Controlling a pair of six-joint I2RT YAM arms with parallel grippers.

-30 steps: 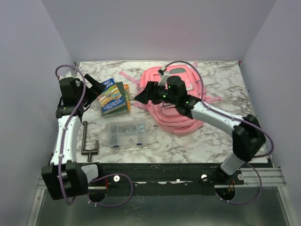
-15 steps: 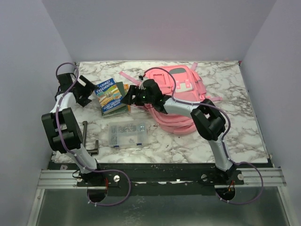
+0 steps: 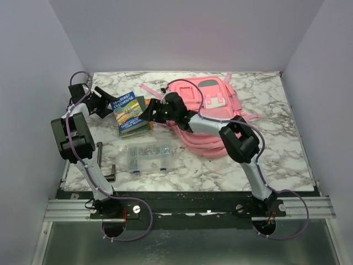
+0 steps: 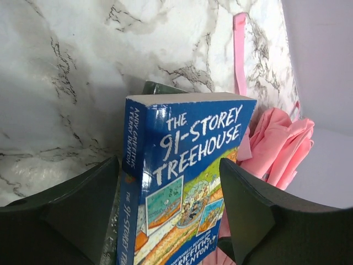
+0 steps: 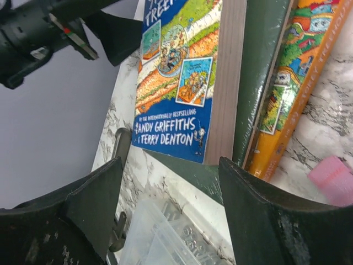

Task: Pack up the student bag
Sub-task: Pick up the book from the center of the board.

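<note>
As the Treehouse book (image 4: 182, 165) tops its stack (image 3: 144, 105), left gripper (image 3: 110, 104) and right gripper (image 3: 150, 113) flank it from opposite ends, both open, nothing held. The student bag (image 3: 220, 102) lies just right, nearer the right arm (image 3: 209, 126).

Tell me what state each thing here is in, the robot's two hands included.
Backpack: lying flat on the table, front pockets up.
Books: stacked flat, blue book on top.
Clear box: lying flat, looks closed.
Clamp: lying on the table, untouched.
Left gripper: fingers either side of the blue book; grip unclear.
Right gripper: open, at the stack's other end.
</note>
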